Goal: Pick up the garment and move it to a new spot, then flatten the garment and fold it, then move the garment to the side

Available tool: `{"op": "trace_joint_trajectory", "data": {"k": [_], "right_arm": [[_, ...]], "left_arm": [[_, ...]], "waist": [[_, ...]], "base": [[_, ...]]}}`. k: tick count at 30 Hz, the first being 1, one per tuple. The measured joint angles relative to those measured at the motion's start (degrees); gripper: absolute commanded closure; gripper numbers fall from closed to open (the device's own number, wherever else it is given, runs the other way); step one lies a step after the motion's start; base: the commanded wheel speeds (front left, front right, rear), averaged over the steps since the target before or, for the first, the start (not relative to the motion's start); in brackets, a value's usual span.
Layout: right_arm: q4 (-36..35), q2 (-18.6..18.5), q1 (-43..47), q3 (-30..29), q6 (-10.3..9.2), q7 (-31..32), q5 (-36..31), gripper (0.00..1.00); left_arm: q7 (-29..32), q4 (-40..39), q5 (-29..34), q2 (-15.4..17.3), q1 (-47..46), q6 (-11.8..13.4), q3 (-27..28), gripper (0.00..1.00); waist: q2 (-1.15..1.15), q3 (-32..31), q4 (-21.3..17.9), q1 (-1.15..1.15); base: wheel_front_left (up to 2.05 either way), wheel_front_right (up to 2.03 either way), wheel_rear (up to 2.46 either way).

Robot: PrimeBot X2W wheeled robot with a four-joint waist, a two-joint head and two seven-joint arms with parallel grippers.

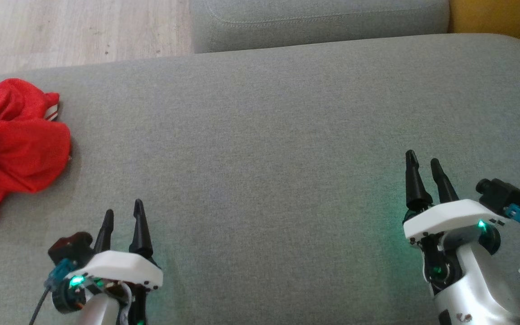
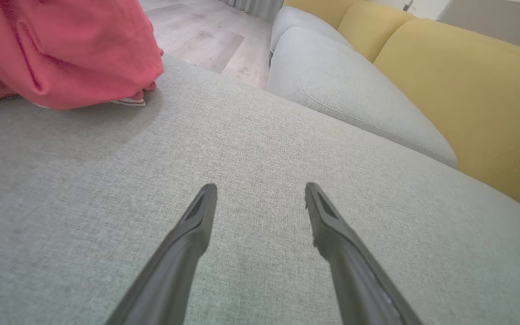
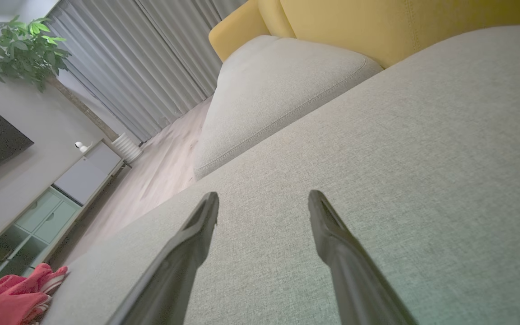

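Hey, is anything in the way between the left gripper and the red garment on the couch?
Nothing visible. The red garment lies crumpled at the left edge of the grey cushion. The open left gripper is nearer the robot and to the garment's right. Bare cushion fabric lies between them.

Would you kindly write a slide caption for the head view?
Crumpled red garment lies at the grey cushion's left edge, with the open left gripper and right gripper empty above the fabric.

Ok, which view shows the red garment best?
Head view: the crumpled red garment lies almost whole on the grey cushion, far left. Left wrist view crops it close; right wrist view catches just a corner.
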Motion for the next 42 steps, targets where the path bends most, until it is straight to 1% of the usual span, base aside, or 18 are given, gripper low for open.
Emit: {"op": "trace_joint_trajectory", "data": {"k": [2,10,14,21,26,28,35,42], "right_arm": [[0.21,0.0,0.0,0.02,0.0,-0.44,-1.85,0.0],[0.49,0.0,0.34,0.3,0.0,-1.83,-7.95,0.0],[0.69,-0.01,0.43,0.65,0.0,-2.36,-10.56,0.0],[0.54,-0.01,0.92,1.69,0.0,-3.64,-15.35,0.0],[0.62,-0.01,2.65,1.87,0.0,-4.42,-18.81,0.0],[0.9,-0.01,2.69,1.87,0.0,-4.87,-20.28,0.0],[1.72,-0.01,2.63,1.79,0.0,-5.92,-24.61,0.0],[1.92,-0.01,2.44,1.77,0.0,-6.88,-27.69,0.0]], "left_arm": [[-0.1,0.05,1.44,0.07,0.0,0.63,-0.38,0.0],[-1.57,0.56,6.28,0.38,0.08,4.52,-1.08,0.0],[-2.07,0.79,8.96,0.64,0.09,5.3,-2.21,0.0],[-3.26,1.21,12.88,0.86,0.21,7.42,-2.56,0.0],[-4.23,1.2,15.46,0.85,0.49,8.51,-2.52,0.0],[-4.67,1.21,16.44,0.85,0.64,8.57,-2.34,0.0],[-5.67,0.98,20.11,0.55,1.43,10.01,-1.54,0.0],[-6.6,0.47,23.87,-0.1,1.43,10.01,-0.31,0.0]], "waist": [[0.0,0.02,-0.01,0.0],[0.0,-0.3,-0.3,0.0],[0.0,-0.39,-0.57,0.0],[0.0,-0.4,-1.1,-0.01],[0.0,-0.6,-1.19,-0.01],[0.0,-0.56,-1.18,-0.01],[0.0,-0.23,-1.23,-0.01],[0.0,-0.33,-1.4,-0.01]], "base": [[0.0,0.0,0.0],[0.0,0.0,0.0],[0.0,0.0,0.0],[0.0,0.0,0.0],[0.0,0.0,0.0],[0.0,0.0,0.0],[0.0,0.0,0.0],[0.0,0.0,0.0]]}}
